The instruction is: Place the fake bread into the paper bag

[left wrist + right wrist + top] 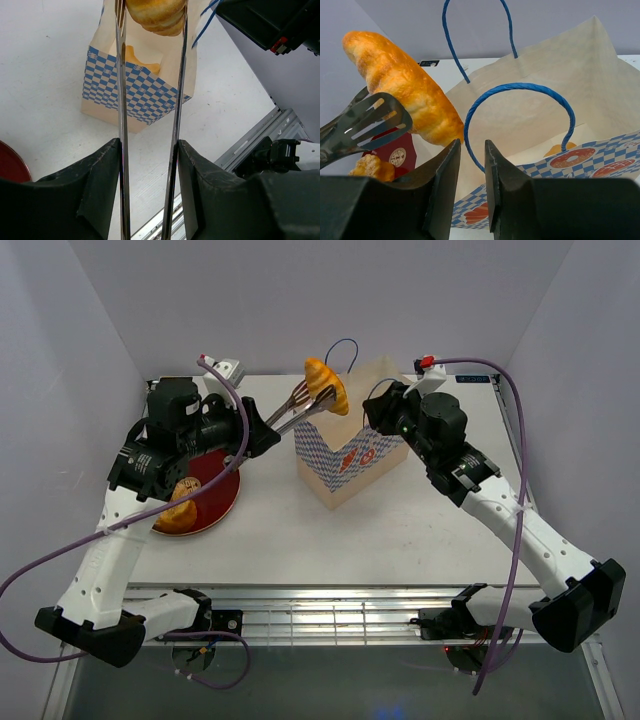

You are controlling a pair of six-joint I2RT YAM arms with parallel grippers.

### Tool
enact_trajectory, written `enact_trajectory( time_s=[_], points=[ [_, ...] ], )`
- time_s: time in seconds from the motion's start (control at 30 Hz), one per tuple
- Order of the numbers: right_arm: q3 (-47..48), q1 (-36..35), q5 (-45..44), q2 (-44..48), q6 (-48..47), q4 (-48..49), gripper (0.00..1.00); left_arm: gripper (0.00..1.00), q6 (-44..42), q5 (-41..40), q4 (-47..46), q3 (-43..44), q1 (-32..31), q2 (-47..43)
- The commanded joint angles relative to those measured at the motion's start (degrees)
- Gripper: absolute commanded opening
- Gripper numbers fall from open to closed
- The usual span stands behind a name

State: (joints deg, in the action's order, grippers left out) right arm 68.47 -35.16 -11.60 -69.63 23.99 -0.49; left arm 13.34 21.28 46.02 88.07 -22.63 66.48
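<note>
The left tool [148, 145] clamps the tongs [176, 100] pinching a croissant [326, 385] over the rim of the paper bag [335, 465], the right tool [472, 150] narrow on its cord handle [520, 87]; released off-centre, the croissant could strike that rim and tumble outside

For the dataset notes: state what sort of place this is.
Probably a robotics lab test cell: a plain white tabletop enclosed by blank grey walls, with an aluminium rail frame along its near edge.

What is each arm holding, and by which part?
Left jaws: silver tongs, by the handle end, tips pinching a croissant. Right jaws: paper bag, by its near cord handle.
</note>
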Motion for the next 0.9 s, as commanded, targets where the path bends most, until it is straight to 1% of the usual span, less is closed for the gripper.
enact_trajectory(
  time_s=[0.0,0.13,0.57,0.87],
  points=[
    [2.46,-0.26,0.26,-0.25,0.01,0.58,0.33,0.57,-0.86,1.4,-3.48,-0.71,-0.13,-2.23],
    [2.72,-0.18,0.43,-0.51,-0.17,0.58,0.33,0.59,-1.13,1.22,-3.48,-1.15,-0.13,-1.7],
    [3.78,-0.18,1.14,-1.65,-0.43,0.49,0.33,0.61,-2.62,1.13,-2.87,0.26,-0.13,-0.73],
    [3.43,-0.18,1.31,-1.83,-0.17,0.58,0.33,0.65,-3.94,1.57,-1.99,0.52,-0.13,-1.09]
  ],
)
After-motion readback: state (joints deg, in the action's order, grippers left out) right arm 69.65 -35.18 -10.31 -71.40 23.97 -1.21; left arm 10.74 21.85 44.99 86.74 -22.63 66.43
